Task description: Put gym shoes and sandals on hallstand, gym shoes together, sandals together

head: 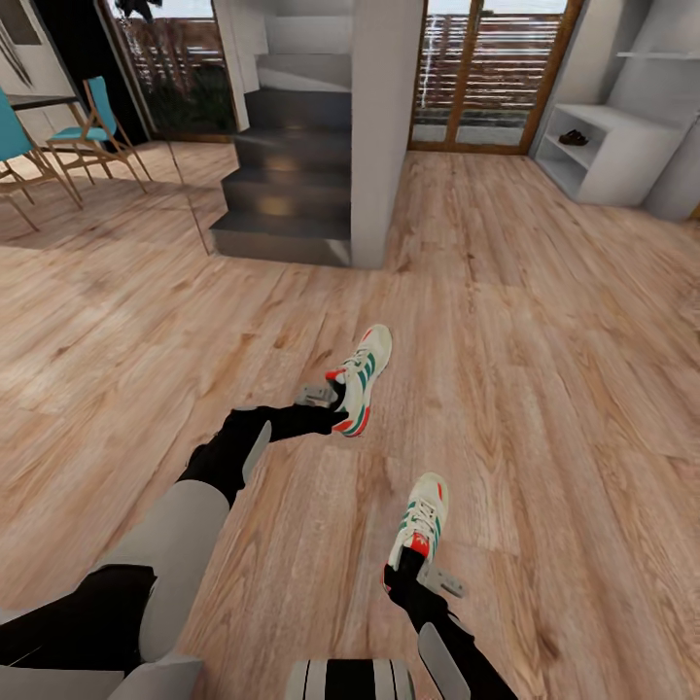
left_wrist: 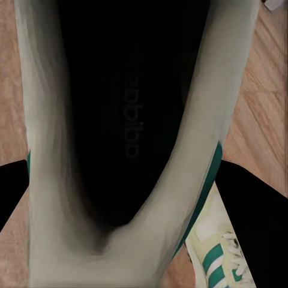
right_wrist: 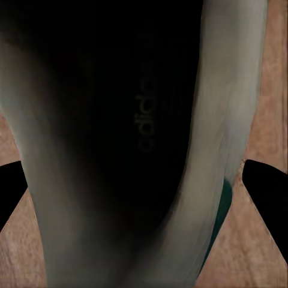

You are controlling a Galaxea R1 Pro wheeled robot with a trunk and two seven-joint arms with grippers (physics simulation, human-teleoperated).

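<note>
While you hold one cream-and-white gym sneaker with green stripes and red-orange accents (head: 362,379) at its heel with the left gripper (head: 329,401), and its matching sneaker (head: 420,520) at its heel with the right gripper (head: 416,574), both shoes appear lifted off the light brown wood-plank corridor floor (head: 544,369), though how far off cannot be judged.

Fingers: each pair appears clamped on the heel collar of its shoe. In both wrist views the dark fingers (left_wrist: 252,204) (right_wrist: 267,186) sit at either side of the shoe opening.

Orientation: each sneaker's long axis runs away from you, toe forward and tipped slightly to the right, heel at the fingers. The two shoes are well apart, the left one farther ahead.

Key relation: the pale grey-white hallstand with open shoe shelves (head: 622,146) stands far ahead and to your right, against the wall beside the wood-framed glass doors (head: 486,73). A dark pair, probably the brown sandals (head: 574,138), lies on one of its shelves; too small to confirm. The right arm is on the nearer side, but neither arm looks within reach, so my judgement is that the base must travel and turn right first.

Writing: a brand word is printed on each insole, dim, and mirrored only in the left shoe; it seems to read "adidas", though the letters are not clean.

Hazard: the grey pillar (head: 384,126) and dark staircase (head: 287,165) stand left of your line.
</note>
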